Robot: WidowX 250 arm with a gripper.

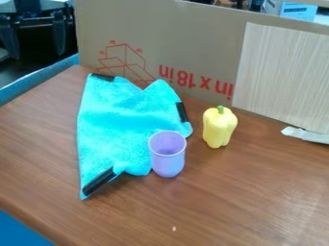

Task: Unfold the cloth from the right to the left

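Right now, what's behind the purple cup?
Turquoise cloth, visible past the purple cup and above its rim. What the cup covers can't be seen, including the cloth's edge there and whether any lies under the base.

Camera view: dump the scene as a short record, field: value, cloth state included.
surface: brown wood-grain table
cloth: turquoise, black strips along parts of its edge
cloth_state: irregular outline, notched at far edge, not a full rectangle
cup: purple, upright, at cloth's near right edge; contact unclear
pepper: yellow, stem up, right of cloth
backdrop: cardboard with red print
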